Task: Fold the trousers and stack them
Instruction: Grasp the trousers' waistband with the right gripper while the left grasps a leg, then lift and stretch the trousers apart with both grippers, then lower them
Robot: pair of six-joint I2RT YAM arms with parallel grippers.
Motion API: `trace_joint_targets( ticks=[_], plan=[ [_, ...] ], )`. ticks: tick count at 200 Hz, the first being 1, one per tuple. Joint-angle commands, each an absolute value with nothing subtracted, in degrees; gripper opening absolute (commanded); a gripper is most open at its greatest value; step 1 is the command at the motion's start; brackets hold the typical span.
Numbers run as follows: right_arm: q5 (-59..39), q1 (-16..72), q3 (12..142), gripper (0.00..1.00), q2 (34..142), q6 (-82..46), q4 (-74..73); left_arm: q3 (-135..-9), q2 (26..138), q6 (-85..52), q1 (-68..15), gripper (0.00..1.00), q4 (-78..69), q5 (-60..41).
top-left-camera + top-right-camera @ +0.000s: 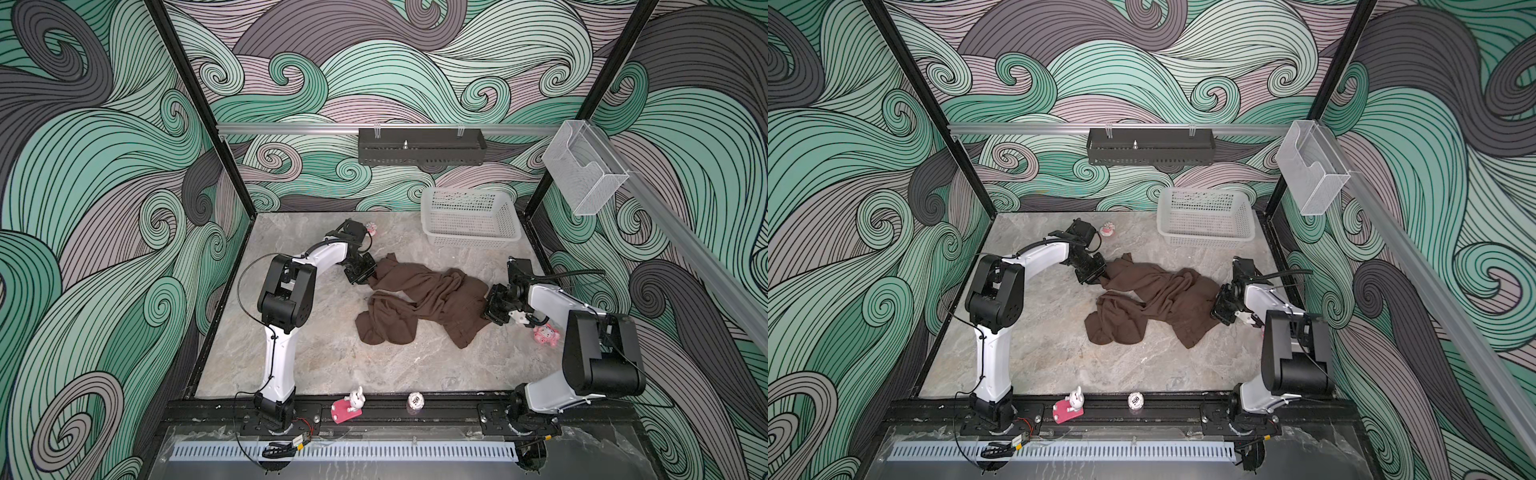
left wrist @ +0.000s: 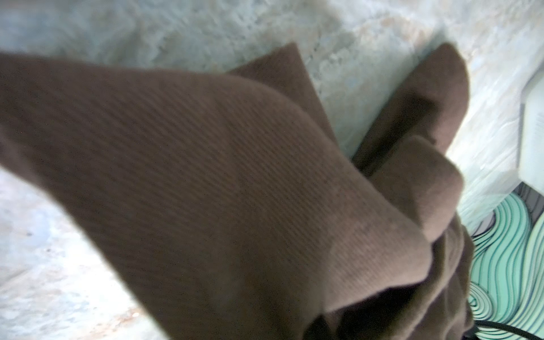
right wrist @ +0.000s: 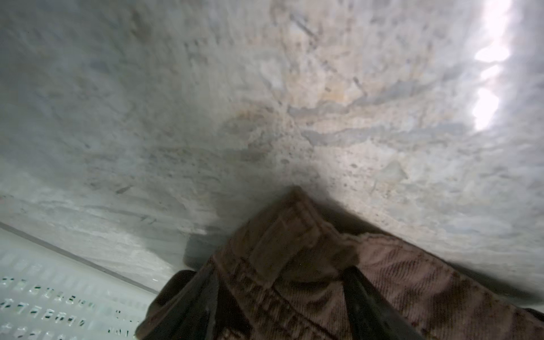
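Observation:
The trousers (image 1: pixel 432 299) (image 1: pixel 1158 299) lie crumpled in a dark brown heap in the middle of the marble table. My left gripper (image 1: pixel 368 276) (image 1: pixel 1100 276) is at their far left corner, where the cloth is drawn up into it. In the left wrist view the brown cloth (image 2: pixel 220 176) stretches away from the jaws and hides them. My right gripper (image 1: pixel 489 309) (image 1: pixel 1217 307) is at the heap's right edge. In the right wrist view the stitched waistband (image 3: pixel 294 250) sits between its black fingers (image 3: pixel 368 300), which stand apart on either side of it.
A white mesh basket (image 1: pixel 469 220) stands at the back right of the table. A pink toy (image 1: pixel 546 336) lies by the right arm and a small one (image 1: pixel 371 227) behind the left arm. A rabbit figure (image 1: pixel 349 405) and a white ball (image 1: pixel 415 401) sit on the front rail.

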State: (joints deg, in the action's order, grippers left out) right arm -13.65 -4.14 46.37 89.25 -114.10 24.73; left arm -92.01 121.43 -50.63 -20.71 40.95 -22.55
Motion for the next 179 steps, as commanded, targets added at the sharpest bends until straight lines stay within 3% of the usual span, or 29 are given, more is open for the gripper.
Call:
trace_joint_targets(
  ticks=[1,17,30,46,131,179],
  plan=[
    [-14.3,-4.6,46.4,0.54,91.6,-117.1,23.4,-93.8,122.1,-51.1,-19.2,0.10,40.5,-23.8],
    [-15.6,-4.6,46.1,0.32,92.1,-116.5,22.4,-93.8,120.8,-51.2,-17.4,0.00,40.3,-24.4],
    [-16.0,-4.7,46.1,0.13,91.4,-116.2,22.0,-93.9,119.3,-51.2,-15.7,0.00,40.1,-25.1],
    [-16.8,-5.1,47.5,0.00,90.0,-114.9,21.6,-94.3,116.7,-51.2,-13.1,0.00,40.3,-25.7],
    [-22.0,-6.2,87.1,0.00,90.5,-89.7,33.1,-103.2,100.6,-56.0,5.1,0.00,44.4,-24.4],
    [-17.8,-6.4,92.0,0.00,87.9,-79.8,33.3,-106.0,96.3,-57.7,14.1,0.00,49.5,-20.0]
  ],
)
